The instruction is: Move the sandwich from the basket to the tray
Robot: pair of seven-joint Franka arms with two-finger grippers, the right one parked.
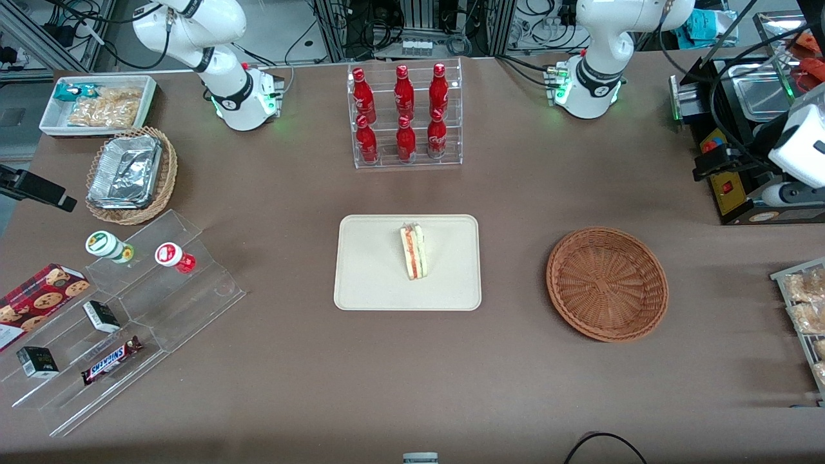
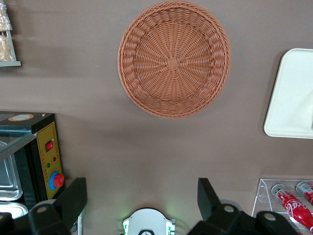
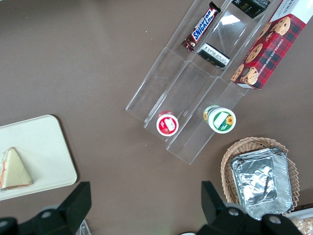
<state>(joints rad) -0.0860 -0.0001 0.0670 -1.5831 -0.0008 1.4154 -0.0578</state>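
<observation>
Woven wicker basket empty, triangular sandwich on smooth tray, gripper spread above table.

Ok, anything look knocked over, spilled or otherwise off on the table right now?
Nothing stands out. The sandwich lies intact on the tray, resting on its side with the filling layers showing. The basket sits upright with nothing in it. The gripper hangs open above the table, holding nothing, nearer to the front camera than the basket.

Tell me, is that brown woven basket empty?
Empty: the basket shows bare weave; the sandwich lies on the tray. The hand, open, hovers above the table.
</observation>
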